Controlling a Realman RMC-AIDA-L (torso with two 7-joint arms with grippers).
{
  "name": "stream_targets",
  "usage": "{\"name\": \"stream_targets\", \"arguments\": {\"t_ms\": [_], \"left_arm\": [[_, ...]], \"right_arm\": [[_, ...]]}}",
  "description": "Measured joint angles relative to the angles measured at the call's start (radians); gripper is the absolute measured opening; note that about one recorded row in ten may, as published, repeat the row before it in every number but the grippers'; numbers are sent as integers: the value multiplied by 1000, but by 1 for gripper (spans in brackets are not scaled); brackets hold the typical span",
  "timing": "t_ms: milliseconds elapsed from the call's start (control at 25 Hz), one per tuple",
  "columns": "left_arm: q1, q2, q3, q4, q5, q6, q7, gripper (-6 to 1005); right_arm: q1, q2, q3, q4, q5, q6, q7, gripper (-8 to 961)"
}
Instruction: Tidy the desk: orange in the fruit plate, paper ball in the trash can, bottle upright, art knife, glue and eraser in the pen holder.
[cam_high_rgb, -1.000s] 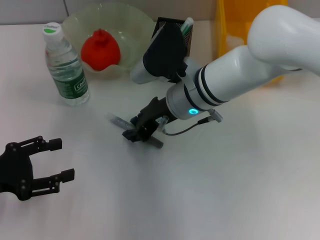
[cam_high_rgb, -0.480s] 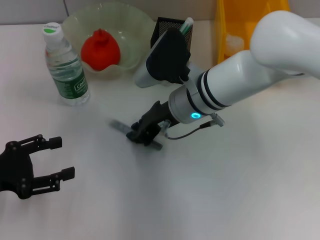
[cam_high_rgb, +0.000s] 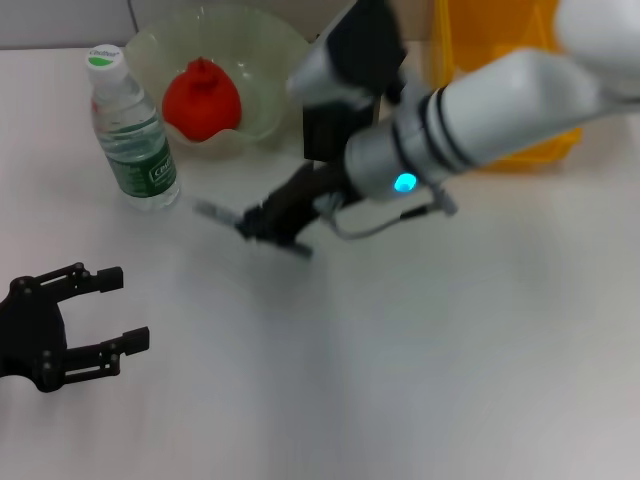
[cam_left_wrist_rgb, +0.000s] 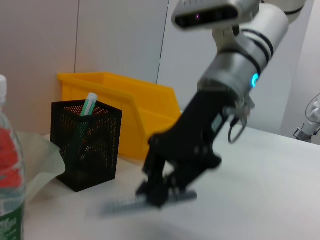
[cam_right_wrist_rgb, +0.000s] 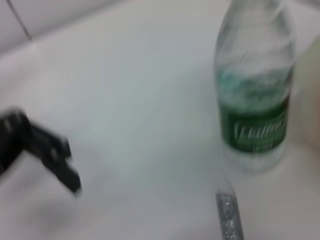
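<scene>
Right gripper (cam_high_rgb: 272, 222) clenched around art knife (cam_high_rgb: 215, 213), mid-desk, lifted just clear of white desk (cam_high_rgb: 400, 380). Knife near level, long axis running 10-to-4 o'clock, free end toward upright bottle (cam_high_rgb: 128, 130) at 10. Left gripper (cam_high_rgb: 105, 312) released, parked at 8 o'clock. Pen holder (cam_left_wrist_rgb: 86, 145), yellow bin (cam_left_wrist_rgb: 125, 110) behind.

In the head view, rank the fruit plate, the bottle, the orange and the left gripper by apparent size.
1. fruit plate
2. bottle and left gripper: look alike; the gripper may be nearer the camera, so unranked
3. orange
</scene>
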Motion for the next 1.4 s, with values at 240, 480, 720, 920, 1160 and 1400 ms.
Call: {"name": "stream_targets", "arguments": {"t_ms": [240,480,720,920,1160,1400], "left_arm": [[-7,-4,-9,-4,0,-6,0,810],[-14,-17,-26,-4,-1,-3,0,810],[-32,-26,-35,-5,-2,-6,0,811],[-43,-38,-52,-5,-4,-2,-1,810],[-56,-93,-64,-9,-99,21,-1,811],[-127,-117,-52,-177,-260,53,40,809]], "right_arm": [[-114,5,342,-182,-93,-148,-115,134],[-180,10,508,-147,102,-148,-410,131],[-156,7,545,35,324,-95,-688,130],[-162,8,558,51,346,-98,-731,129],[-280,8,570,54,542,-266,-903,126],[-410,-3,601,99,626,-524,-1043,126]]}}
